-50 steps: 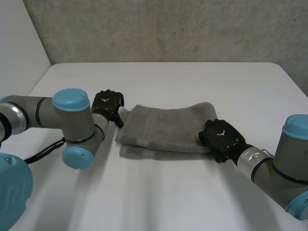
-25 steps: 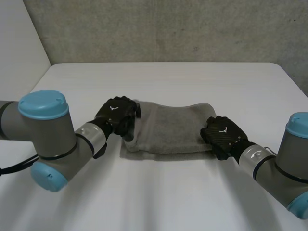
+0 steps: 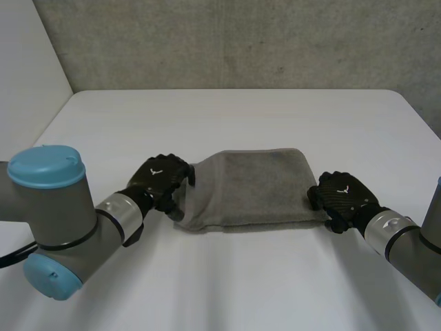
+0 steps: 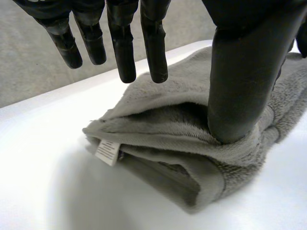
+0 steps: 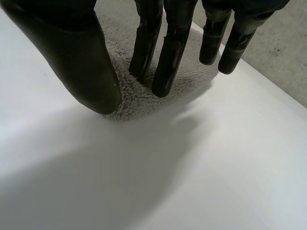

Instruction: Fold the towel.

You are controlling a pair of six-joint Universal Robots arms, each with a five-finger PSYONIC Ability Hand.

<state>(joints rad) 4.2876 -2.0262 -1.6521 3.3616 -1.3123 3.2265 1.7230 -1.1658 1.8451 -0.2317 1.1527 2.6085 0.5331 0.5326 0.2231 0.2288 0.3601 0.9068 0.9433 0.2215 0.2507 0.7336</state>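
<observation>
Left robot hand point(image 3: 160, 181) has come in from beside the towel point(image 3: 251, 189) onto its left end; right robot hand point(image 3: 341, 196) has slid out to the right edge. Towel lies folded mid counter point(image 3: 241, 117), layers squarer now.

Left: fingers straight, clear of cloth, thumb point(image 4: 237, 96) pressing top layer, nothing gripped.
Right: straight fingers point(image 5: 165, 72) and thumb pressing the end corner, no grip.

Looks like a smoothing pass, fold near done. Left end gapes, label point(image 4: 106, 152) sticking out. Nothing blocks either hand.
</observation>
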